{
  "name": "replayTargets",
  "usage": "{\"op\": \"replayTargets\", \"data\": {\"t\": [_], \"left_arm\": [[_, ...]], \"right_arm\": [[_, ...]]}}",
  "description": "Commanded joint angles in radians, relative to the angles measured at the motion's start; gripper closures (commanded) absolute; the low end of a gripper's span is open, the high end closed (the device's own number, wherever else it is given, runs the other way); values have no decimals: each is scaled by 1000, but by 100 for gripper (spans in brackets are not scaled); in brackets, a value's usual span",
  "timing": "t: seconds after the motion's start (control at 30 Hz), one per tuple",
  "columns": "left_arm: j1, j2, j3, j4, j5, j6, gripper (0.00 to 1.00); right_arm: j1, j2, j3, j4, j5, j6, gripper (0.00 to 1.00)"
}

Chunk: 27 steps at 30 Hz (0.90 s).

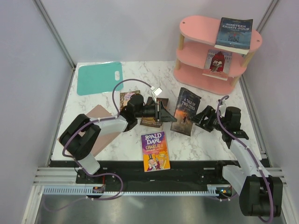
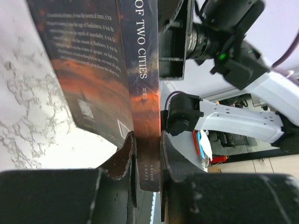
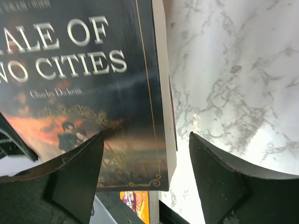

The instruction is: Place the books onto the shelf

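At the middle of the table (image 1: 131,149), the left gripper (image 2: 147,140) pinches A Tale of Two Cities (image 1: 187,111) by its spine; the right gripper (image 3: 145,161) gapes empty around its edge and should clamp squarely before heading to the far-right-corner shelf (image 1: 196,23)

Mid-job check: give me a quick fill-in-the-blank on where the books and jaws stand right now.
1. The left gripper grips the Two Cities book by its ____.
2. The right gripper has its jaws ____.
3. Nineteen Eighty-Four lies on the shelf's ____ board.
4. The Dahl book lies flat, cover ____.
Missing words: spine; open; top; up.
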Motion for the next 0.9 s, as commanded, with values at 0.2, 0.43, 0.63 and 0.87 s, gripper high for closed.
{"op": "replayTargets", "data": {"t": [0.2,0.43,0.63,0.87], "left_arm": [[80,-130,71,228,115,-40,98],[98,-130,108,296,207,-111,98],[98,-98,151,443,288,-252,98],[98,-54,212,641,348,-425,98]], "right_arm": [[1,-145,-219,553,-194,292,13],[1,-158,-296,910,-255,417,2],[-1,-77,-299,1181,-251,535,2],[1,-26,-298,1230,-257,524,2]]}}
